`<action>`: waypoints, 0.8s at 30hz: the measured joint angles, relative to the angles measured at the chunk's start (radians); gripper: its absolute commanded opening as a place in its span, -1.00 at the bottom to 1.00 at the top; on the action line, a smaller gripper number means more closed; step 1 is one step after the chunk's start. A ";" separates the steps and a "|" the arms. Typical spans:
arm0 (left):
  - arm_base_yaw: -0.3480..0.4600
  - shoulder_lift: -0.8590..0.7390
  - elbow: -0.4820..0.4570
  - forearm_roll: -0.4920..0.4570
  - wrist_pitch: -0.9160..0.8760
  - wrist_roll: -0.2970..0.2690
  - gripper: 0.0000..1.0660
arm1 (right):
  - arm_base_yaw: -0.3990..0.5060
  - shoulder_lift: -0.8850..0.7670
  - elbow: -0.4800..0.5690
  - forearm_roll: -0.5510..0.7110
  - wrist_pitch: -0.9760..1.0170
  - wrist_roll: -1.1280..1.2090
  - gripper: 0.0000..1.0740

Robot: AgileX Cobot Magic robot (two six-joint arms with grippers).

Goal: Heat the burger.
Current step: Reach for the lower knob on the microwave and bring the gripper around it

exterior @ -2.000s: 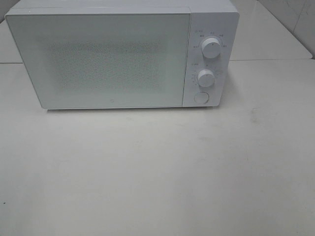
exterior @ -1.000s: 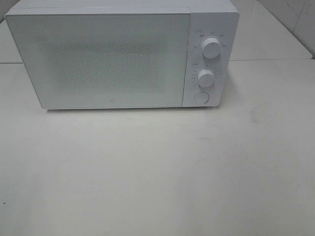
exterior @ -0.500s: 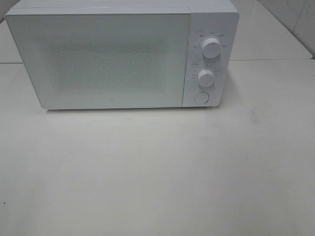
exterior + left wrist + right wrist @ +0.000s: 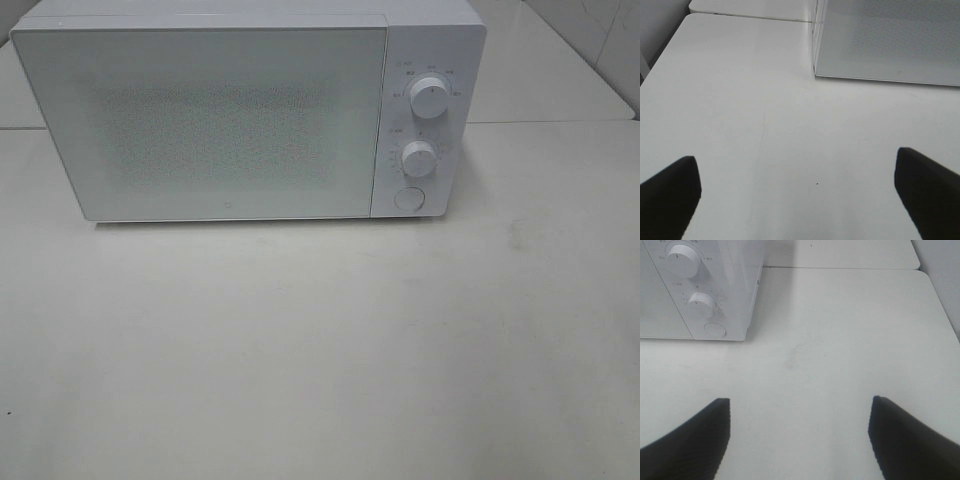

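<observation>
While the microwave (image 4: 230, 120) door's shut, burger's in no view, maybe inside, can't tell | step: guessing pre-open | both arms' jaws spread, empty, above tabletop (image 4: 320, 360) | next: probably a square press on the round button (image 4: 408, 198)

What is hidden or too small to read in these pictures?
- Microwave inside: all views, the closed frosted door hides it.
- Burger: in no view; it may be inside, I cannot tell.
- Dial marks: high view, too small and blurred.
- Left end effector and right end effector: wrist views, only the open fingertips show, the edge cuts off the rest; neither is in the high view.
</observation>
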 measured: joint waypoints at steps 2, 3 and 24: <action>0.000 0.000 0.000 0.000 0.000 0.000 0.83 | 0.000 0.026 0.000 0.000 -0.024 0.000 0.40; 0.000 0.000 0.000 0.000 0.000 0.000 0.83 | 0.000 0.071 0.000 0.000 -0.071 0.000 0.40; 0.000 0.000 0.000 0.000 -0.001 0.000 0.83 | 0.000 0.452 0.000 0.004 -0.646 0.046 0.40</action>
